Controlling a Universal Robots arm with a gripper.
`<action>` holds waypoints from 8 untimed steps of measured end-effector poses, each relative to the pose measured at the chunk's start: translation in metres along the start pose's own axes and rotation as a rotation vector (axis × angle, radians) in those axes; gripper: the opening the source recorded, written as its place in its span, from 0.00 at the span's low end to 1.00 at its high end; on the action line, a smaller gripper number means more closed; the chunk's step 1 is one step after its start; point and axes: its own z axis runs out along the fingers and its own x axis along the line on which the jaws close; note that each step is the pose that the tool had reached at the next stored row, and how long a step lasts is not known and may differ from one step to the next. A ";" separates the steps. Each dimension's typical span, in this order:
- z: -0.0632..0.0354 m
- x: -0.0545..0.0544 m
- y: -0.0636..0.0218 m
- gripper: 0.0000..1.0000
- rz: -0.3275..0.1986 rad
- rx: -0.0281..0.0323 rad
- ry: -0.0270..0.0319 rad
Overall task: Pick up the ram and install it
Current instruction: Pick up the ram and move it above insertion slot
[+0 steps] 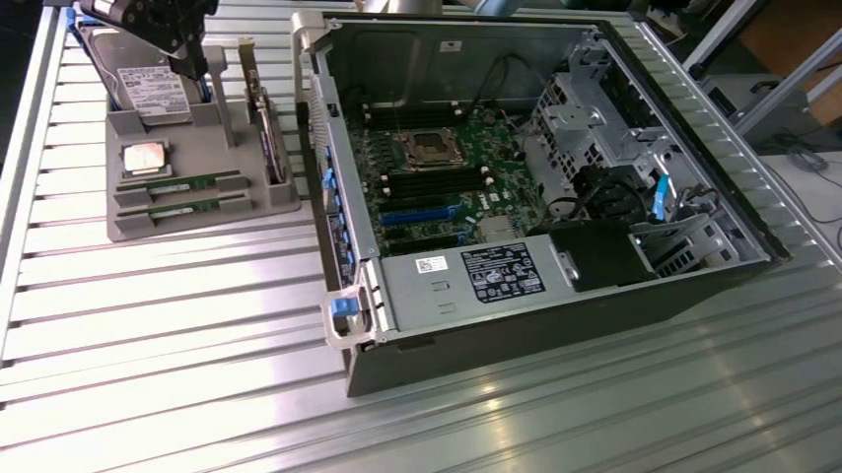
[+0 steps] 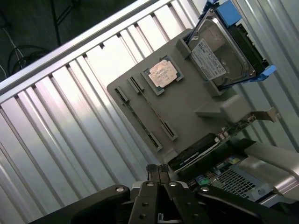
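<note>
Barely started: the open PC case (image 1: 435,360) shows memory slots (image 1: 435,184) that look bare. The ram (image 1: 180,184) sits in the grey holder (image 1: 197,148) on the bench (image 1: 197,325), and the fingers (image 2: 152,173) hover over it, pinched shut, empty.

Ram (image 1: 177,184) in holder (image 1: 250,212) just beside the computer case (image 1: 500,345)

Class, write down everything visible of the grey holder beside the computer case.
The holder is a matte grey, plastic-looking block moulded with slots and posts. It lies flat on the ribbed metal table, at the exterior view's left of the open case. It carries a propped-up hard drive, a square silver processor, two ram sticks lying in slots and a card standing on edge.
</note>
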 end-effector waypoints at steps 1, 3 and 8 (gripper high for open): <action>0.0000 0.000 0.0000 0.10 -0.004 -0.0001 0.0002; 0.0000 0.000 0.0000 0.10 -0.013 -0.0004 0.0006; 0.0000 0.000 0.0000 0.10 -0.044 -0.0011 0.0020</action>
